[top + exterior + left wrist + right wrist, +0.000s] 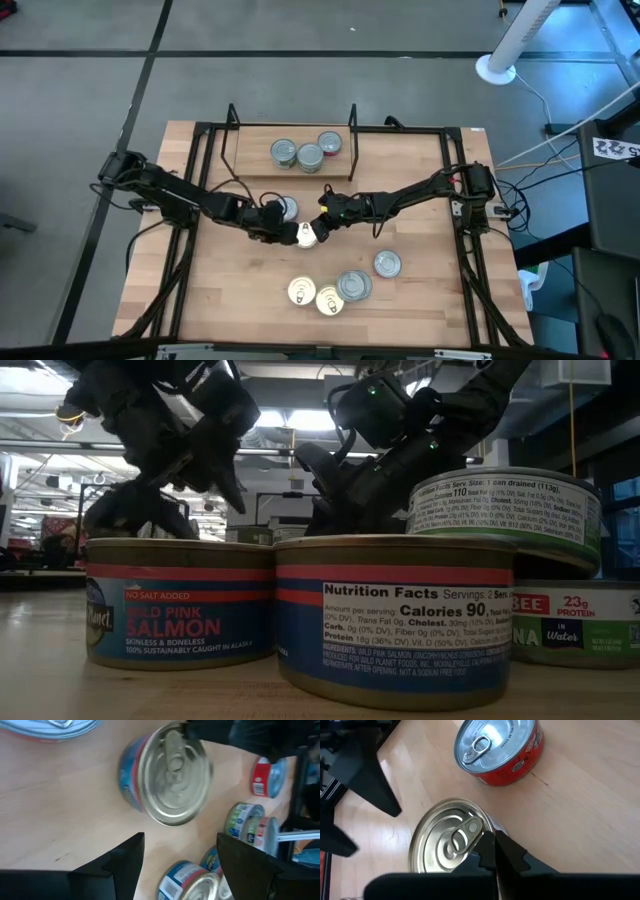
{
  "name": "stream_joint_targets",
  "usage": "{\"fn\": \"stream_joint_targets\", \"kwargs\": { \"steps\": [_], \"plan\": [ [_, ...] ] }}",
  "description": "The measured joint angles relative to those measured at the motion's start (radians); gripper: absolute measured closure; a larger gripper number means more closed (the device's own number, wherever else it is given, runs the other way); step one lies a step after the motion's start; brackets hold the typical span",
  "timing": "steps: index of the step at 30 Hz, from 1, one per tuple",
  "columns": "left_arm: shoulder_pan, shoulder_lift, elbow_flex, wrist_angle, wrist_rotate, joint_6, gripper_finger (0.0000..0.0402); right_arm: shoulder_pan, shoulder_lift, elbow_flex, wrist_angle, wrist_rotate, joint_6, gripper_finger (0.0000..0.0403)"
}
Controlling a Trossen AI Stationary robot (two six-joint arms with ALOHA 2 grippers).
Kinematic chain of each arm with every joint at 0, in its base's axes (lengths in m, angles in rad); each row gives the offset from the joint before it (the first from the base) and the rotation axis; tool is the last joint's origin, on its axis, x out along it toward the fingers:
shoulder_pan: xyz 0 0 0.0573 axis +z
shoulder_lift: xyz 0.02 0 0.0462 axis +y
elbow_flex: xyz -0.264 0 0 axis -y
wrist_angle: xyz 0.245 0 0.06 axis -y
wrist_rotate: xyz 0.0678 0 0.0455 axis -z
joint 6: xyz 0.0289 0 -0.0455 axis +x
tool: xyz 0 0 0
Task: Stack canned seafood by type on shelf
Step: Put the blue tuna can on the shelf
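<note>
A gold-lidded can [447,840] with a blue and red side [131,780] stands on the table between my two grippers. My right gripper [495,851] is shut at its lid. My left gripper [179,840] stands open just short of the can [306,234], on the can's left, touching nothing. A red-sided can [500,750] sits on the table a little farther back. Three cans [308,153] stand on the shelf [250,165], a light-wood board between black uprights at the far middle. My right gripper's shut fingertips [487,842] rest on the gold lid's edge, beside the pull tab [470,827]. They come slanting down from the table's right side. Nothing shows between the fingers. The can sits on the table.
Several more cans [340,288] lie grouped near the table's front edge, two of them filling the low view's foreground [395,615]. Black frame rails [195,200] run along both table sides. Bare wood lies between the front group and the grippers.
</note>
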Motion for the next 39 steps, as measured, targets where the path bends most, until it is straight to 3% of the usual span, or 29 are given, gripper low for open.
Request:
{"fn": "stream_joint_targets", "kwargs": {
  "steps": [15,39],
  "plan": [
    [0.0,-0.011,0.0,-0.088,-0.018,0.016,0.016,0.002,0.0,-0.002,0.063,-0.009,-0.083,0.0403],
    [0.0,-0.011,0.0,-0.085,-0.041,0.097,0.016,0.031,-0.003,0.0,0.227,-0.08,-0.248,0.0403]
  ]
}}
